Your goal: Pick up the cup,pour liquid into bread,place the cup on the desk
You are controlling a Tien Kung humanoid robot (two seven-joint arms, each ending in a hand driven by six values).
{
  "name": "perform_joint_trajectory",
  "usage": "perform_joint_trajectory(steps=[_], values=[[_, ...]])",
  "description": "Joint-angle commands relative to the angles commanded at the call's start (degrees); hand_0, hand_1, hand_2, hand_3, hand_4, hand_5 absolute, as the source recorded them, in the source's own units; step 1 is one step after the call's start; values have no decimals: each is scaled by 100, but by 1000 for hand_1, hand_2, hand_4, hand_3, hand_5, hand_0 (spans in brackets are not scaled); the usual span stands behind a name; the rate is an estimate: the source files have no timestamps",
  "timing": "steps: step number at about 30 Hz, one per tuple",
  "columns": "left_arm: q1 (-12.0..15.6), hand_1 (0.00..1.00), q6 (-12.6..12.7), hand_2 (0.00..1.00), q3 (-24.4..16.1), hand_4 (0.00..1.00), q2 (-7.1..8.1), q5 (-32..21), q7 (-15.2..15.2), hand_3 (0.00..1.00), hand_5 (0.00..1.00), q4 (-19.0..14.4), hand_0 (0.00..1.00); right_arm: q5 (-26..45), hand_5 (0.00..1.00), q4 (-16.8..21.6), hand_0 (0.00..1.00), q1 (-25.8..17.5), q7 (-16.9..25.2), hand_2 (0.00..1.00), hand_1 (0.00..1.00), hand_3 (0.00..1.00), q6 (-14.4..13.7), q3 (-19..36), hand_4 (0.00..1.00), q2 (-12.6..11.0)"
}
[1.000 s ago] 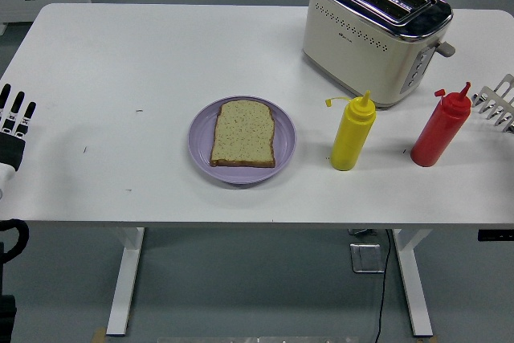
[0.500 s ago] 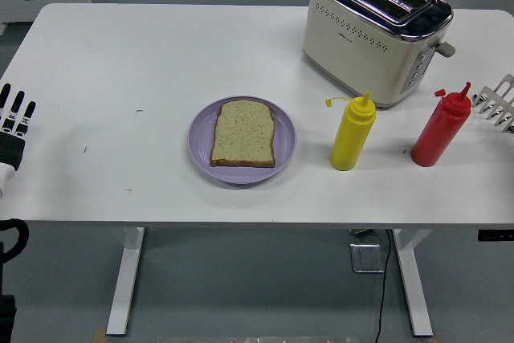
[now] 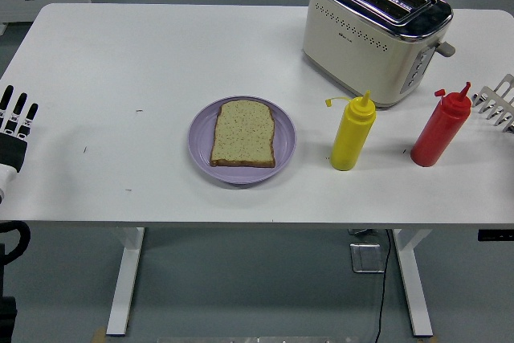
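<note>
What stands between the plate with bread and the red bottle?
In the head view, the yellow squeeze bottle stands upright between the purple plate and the red squeeze bottle, touching neither.

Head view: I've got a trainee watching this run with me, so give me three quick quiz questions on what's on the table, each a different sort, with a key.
1. True or false: the slice of bread lies on the purple plate.
2. Multiple choice: which stands closer to the table's right edge? A) the yellow squeeze bottle B) the red squeeze bottle C) the plate
3. Fill in: behind both bottles stands a cream and chrome ____.

Key
1. True; the slice sits flat on the plate.
2. B; the red bottle is nearest the table's right edge, where a slotted metal rack shows. The left hand hovers at the left edge.
3. toaster
</note>
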Motion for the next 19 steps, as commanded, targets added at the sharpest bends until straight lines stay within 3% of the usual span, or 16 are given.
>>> perform_joint_trajectory(steps=[19], values=[[-24, 770, -3, 771, -34, 612, -7, -2, 3, 707, 998, -4, 801, 5, 666, -7, 748, 34, 7, 715, 694, 757, 23, 47, 572, 11]])
